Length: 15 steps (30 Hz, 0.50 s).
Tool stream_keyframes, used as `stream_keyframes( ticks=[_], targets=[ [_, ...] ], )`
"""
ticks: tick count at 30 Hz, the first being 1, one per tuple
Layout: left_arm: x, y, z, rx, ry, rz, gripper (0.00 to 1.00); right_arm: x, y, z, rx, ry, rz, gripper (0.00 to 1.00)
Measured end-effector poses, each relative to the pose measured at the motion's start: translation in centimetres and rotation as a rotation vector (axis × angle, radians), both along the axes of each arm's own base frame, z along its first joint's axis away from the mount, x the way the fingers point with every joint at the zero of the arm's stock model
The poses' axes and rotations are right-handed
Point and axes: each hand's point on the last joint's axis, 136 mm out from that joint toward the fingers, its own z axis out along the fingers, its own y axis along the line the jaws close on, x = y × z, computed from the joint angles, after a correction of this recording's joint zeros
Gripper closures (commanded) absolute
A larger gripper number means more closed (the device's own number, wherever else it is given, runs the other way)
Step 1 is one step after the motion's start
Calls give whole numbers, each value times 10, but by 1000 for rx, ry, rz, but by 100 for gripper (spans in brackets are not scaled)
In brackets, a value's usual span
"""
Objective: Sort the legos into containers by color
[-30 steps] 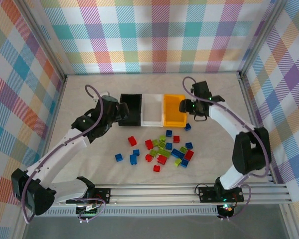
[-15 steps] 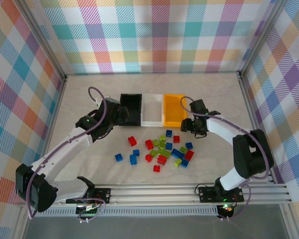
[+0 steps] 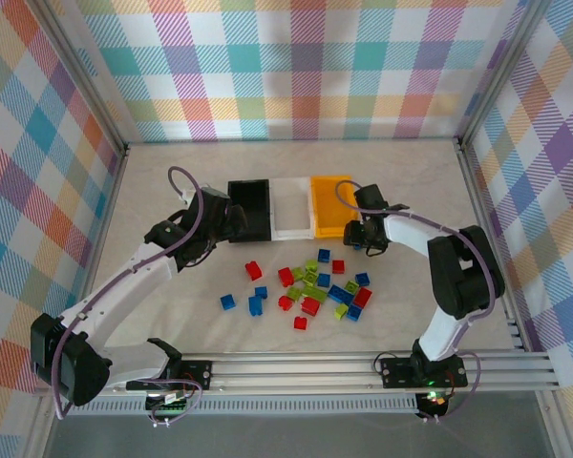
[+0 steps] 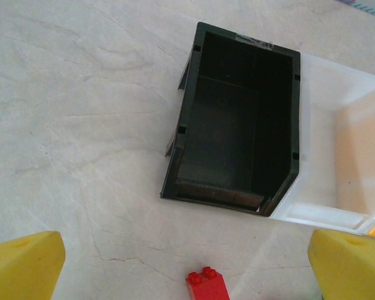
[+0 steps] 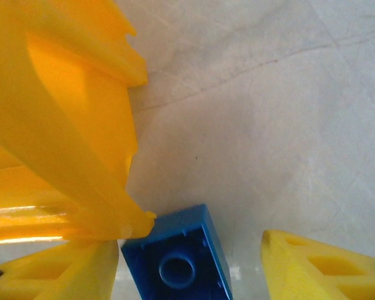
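Marbled tabletop (image 4: 81, 125), left fingers (image 4: 22, 262) spread wide, empty, right fingers (image 5: 319, 265) parted astride blue lego (image 5: 178, 259) beside orange-yellow bin (image 5: 62, 125).

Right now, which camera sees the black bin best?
The left wrist camera. The black bin sits big in the middle there, with all four walls and its dark floor in sight, and it looks empty. The top external camera shows it small, from above, at the left end of the row beside the white bin.

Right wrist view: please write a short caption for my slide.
Open right gripper straddling a small blue plastic brick at the corner of the orange-yellow plastic bin.
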Motion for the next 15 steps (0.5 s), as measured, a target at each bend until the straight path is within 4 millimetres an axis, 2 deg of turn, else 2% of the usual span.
stream_keyframes(
  ticks=[8, 15],
  targets=[
    [0, 0, 0, -2, 0, 2, 0, 0, 2, -1, 10, 2, 9, 47],
    [4, 4, -7, -33, 25, 37, 0, -10, 3, -11, 21, 31, 16, 53]
  ],
)
